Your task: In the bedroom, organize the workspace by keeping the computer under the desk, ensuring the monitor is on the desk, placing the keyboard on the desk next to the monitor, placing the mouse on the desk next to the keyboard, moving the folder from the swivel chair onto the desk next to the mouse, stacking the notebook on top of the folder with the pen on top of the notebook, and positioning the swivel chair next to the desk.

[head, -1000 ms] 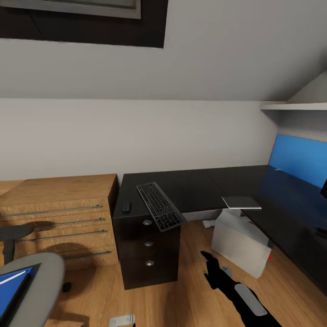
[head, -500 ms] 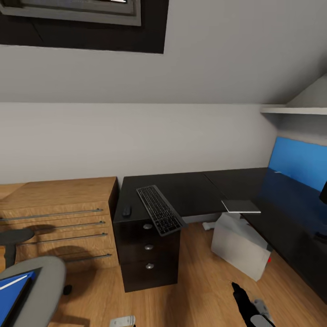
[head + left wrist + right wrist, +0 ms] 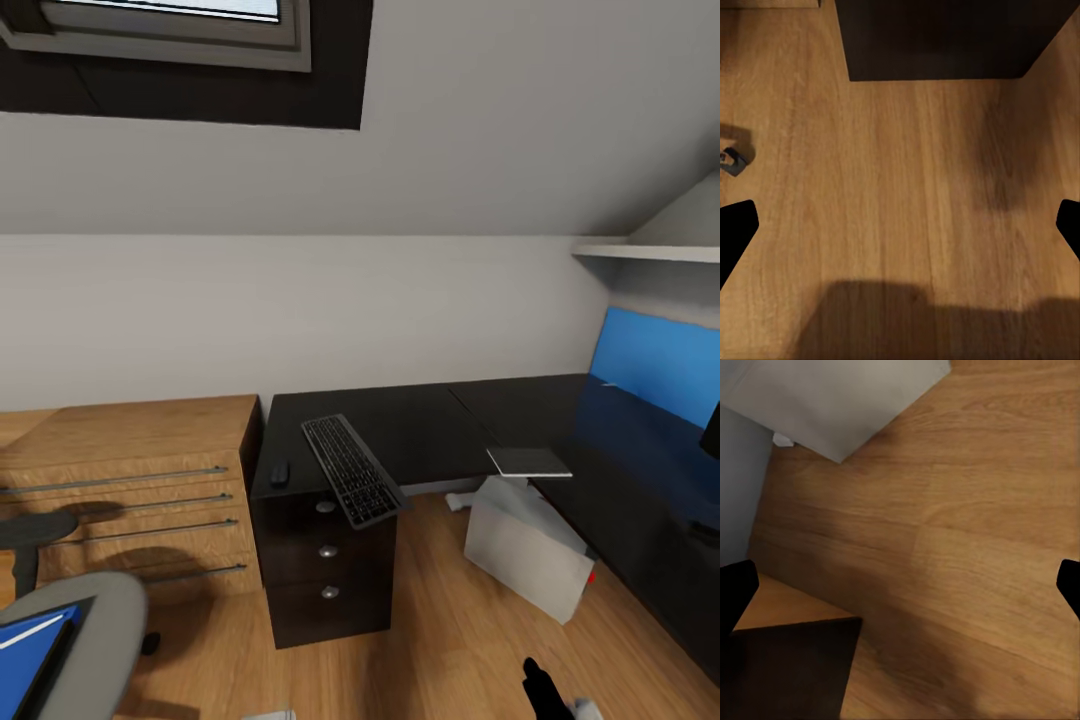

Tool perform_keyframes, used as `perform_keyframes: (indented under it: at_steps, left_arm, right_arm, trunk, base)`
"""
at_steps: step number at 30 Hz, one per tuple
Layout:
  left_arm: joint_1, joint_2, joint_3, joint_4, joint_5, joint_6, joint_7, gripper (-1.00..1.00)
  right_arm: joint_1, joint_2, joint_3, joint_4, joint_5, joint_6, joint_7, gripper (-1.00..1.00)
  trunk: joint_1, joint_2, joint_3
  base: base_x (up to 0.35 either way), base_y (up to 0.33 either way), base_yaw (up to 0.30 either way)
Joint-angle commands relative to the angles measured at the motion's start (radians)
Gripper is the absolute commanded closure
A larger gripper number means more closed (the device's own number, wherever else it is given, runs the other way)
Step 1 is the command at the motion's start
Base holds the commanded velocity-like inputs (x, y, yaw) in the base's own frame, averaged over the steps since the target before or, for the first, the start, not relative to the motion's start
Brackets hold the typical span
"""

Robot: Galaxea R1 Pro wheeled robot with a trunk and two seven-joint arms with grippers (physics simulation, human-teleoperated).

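the desk (image 3: 420, 425) stands against the far wall, glossy black, running right and bending toward the near side under a blue back panel (image 3: 660, 365). the keyboard (image 3: 350, 470) lies slantwise on the left part of the desk, its near end poking out over the front edge above the drawers (image 3: 325, 550). the mouse (image 3: 279, 473) sits just to the left of the keyboard, near the desk's left front corner, apart from it. a thin flat dark notebook (image 3: 528, 461) rests on the inner corner of the desk, partly overhanging the edge. under it, on the wooden floor (image 3: 440, 620), the computer (image 3: 525, 545) stands tilted, a pale box half beneath the desk. a sliver of the monitor (image 3: 712, 432) shows at the far right edge. left of the desk is a light wooden drawer chest (image 3: 130, 480).

at the near left the swivel chair (image 3: 95, 630) comes into view, and the blue folder (image 3: 30, 655) lies on its grey seat with a thin white pen (image 3: 22, 631) across it.

the right gripper (image 3: 548, 690) shows low at the near right; in the wrist view its two fingertips (image 3: 736, 589) sit at opposite edges, spread wide over bare floor with a corner of the computer beyond. the left gripper (image 3: 900, 225) likewise has its fingers wide apart above the floor, holding nothing, with the base of the drawer unit ahead.
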Motion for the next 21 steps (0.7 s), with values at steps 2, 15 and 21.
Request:
perform_keyframes:
  at_steps: [2,15,21]
  left_arm:
    - [-0.001,0.001,-0.006,-0.001,0.01,-0.001,0.008,-1.0]
    - [-0.001,0.001,-0.002,-0.006,0.007,-0.006,0.011,-1.0]
    - [-0.001,-0.035,0.014,-0.019,0.01,-0.031,0.326,-1.0]
  right_arm:
    - [-0.001,0.001,0.008,0.002,0.006,-0.005,0.005,-1.0]
    - [-0.001,0.05,0.01,0.032,0.053,-0.11,0.005,-1.0]
    - [-0.001,0.079,0.007,0.067,0.053,-0.175,0.003,-1.0]
  trunk:
    - [-0.008,0.014,0.005]
    - [-0.058,0.105,0.046]
    - [-0.081,0.147,0.065]
  base:
    - [0.0,0.0,0.0]
    - [0.0,0.0,0.0]
    - [0.0,0.0,0.0]
